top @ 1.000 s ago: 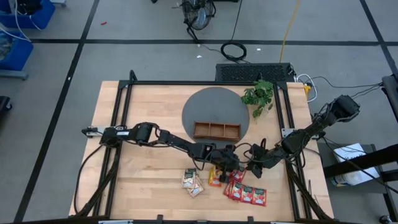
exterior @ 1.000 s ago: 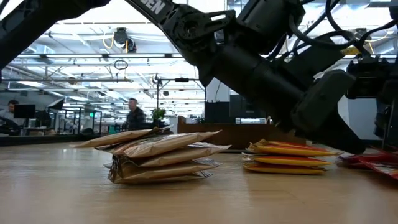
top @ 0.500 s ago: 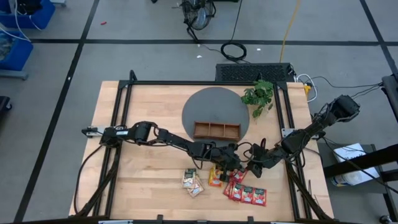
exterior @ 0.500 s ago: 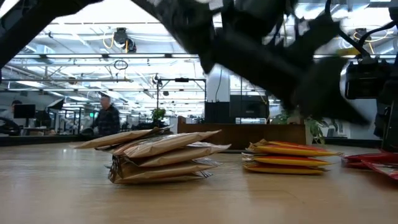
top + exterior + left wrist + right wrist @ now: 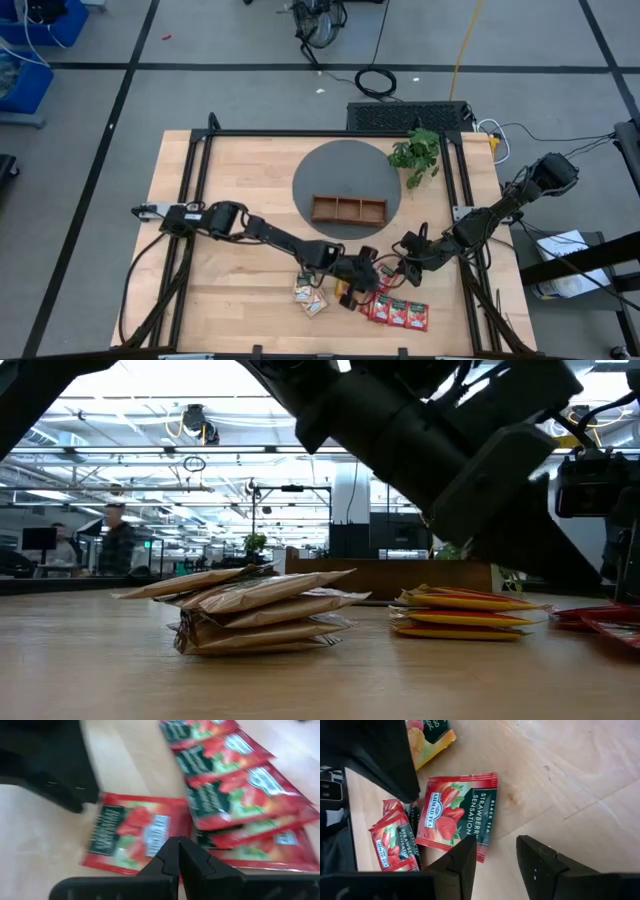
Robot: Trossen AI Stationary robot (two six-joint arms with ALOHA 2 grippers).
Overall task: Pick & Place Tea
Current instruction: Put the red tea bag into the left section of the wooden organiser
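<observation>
Three groups of tea sachets lie flat near the table's front edge: pale ones (image 5: 310,293), orange ones (image 5: 345,290) and red ones (image 5: 402,313). One red sachet (image 5: 132,836) lies apart from the red group, flat on the wood. My left gripper (image 5: 177,854) is shut, its tips over that sachet's edge, with nothing between the fingers. My right gripper (image 5: 496,854) stands open just to the right of it, slanting down at the bare table. The same sachet (image 5: 457,815) lies ahead of it, with nothing between its fingers. My left gripper's shut fingertips (image 5: 170,851) slant down over the near edge of the single red sachet (image 5: 150,851). Whether they touch it I cannot tell. The sachet lies flat on the table.
A brown three-compartment tray (image 5: 348,209) sits on a round grey mat (image 5: 335,170) at the table's middle back, and a green plant (image 5: 418,155) stands to its right. The two grippers stand close together. In the low view the pale stack (image 5: 260,610) and the orange stack (image 5: 465,612) stand side by side.
My left gripper has swung toward the table's near edge and risen a little, rolling as it went, and is shut as before. The sachet stacks have stayed where they were. A person in the room behind has walked to the left.
</observation>
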